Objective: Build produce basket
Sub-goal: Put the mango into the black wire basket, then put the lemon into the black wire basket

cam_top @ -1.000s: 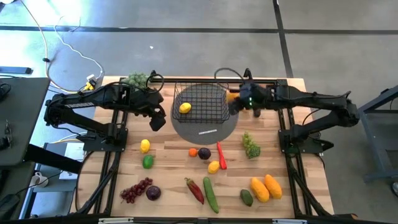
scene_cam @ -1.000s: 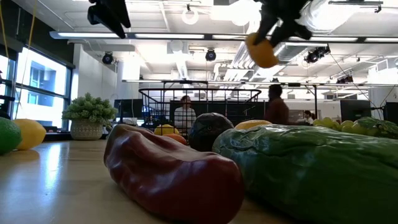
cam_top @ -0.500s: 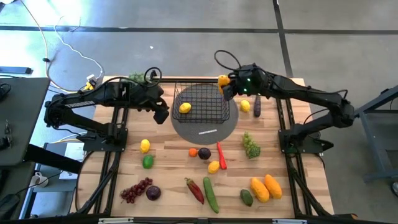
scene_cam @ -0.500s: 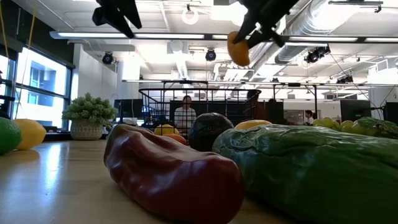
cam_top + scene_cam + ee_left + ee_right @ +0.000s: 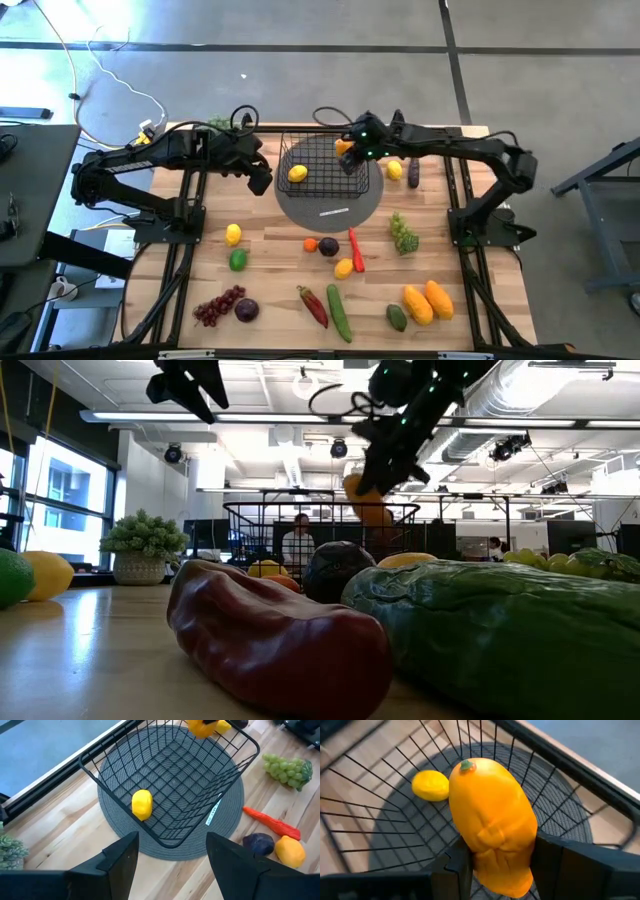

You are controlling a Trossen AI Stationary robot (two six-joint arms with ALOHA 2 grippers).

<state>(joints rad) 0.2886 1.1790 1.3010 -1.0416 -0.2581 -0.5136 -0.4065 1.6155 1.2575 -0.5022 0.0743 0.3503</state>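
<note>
The black wire basket (image 5: 322, 168) stands on a grey round mat (image 5: 330, 205) at the far middle of the table, with one yellow lemon (image 5: 297, 173) lying on its floor. My right gripper (image 5: 349, 157) is shut on an orange mango (image 5: 490, 820) over the basket's far right part. In the low view the mango (image 5: 367, 500) hangs at about rim height. My left gripper (image 5: 172, 865) stands open just left of the basket, above the table, with nothing between its fingers. My right gripper pinches the mango's narrower end (image 5: 495, 862) between its two fingers (image 5: 457, 865), one on each side. It comes from the table's right, slanting down. The mango's stem end (image 5: 466, 766) points away from the gripper, and the fruit hangs clear of the basket floor.
More produce lies across the near half of the table: green grapes (image 5: 403, 235), a red chilli (image 5: 355, 250), a cucumber (image 5: 339, 312), two mangoes (image 5: 428, 302), purple grapes (image 5: 218, 305) and a lemon (image 5: 233, 234). An aubergine (image 5: 413, 173) lies right of the basket.
My right gripper has carried the mango toward the table's left and down, from beside the basket's right rim to over its inside. It has rolled about its own axis on the way. The grip stays shut on the fruit.
</note>
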